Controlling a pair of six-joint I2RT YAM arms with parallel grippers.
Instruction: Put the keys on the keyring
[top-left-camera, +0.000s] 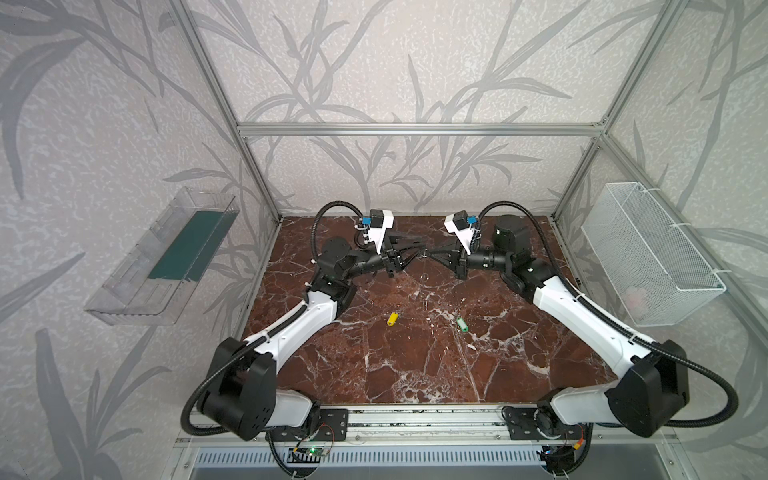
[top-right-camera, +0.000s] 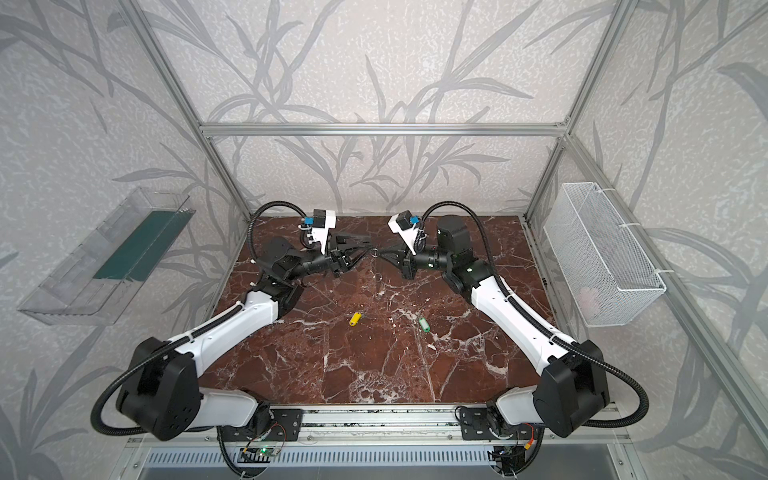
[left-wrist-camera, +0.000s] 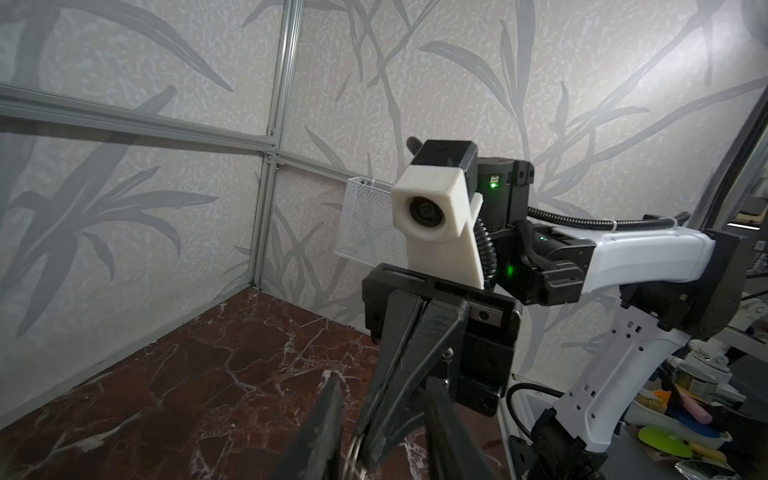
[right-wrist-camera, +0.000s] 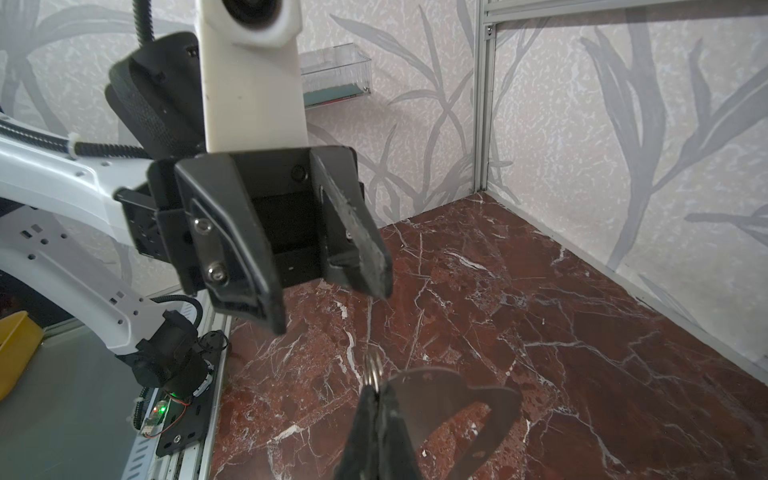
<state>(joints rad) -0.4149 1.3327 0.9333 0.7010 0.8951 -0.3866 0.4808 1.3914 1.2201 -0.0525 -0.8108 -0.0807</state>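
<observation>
Right hand (right-wrist-camera: 376, 392): clamped on the split ring (right-wrist-camera: 372, 370) of the keyring (right-wrist-camera: 457, 399), held above the tabletop (top-left-camera: 415, 365) at 12 o'clock.
Left hand (right-wrist-camera: 328, 303): jaws apart, empty, facing the ring.
Keys: yellow key (top-left-camera: 392, 318) and green key (top-left-camera: 461, 324) lie loose mid-tabletop, yellow at 9 o'clock of green.
Step, judged: left hand takes over the ring; right should keep it steady, then let go.
Count: two keys, one keyring, two hands.

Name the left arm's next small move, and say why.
Probably bring the left gripper onto the keyring and close it: its jaws stand open and empty beside the keyring the right gripper clamps, while the yellow key and the green key lie loose on the table.
</observation>
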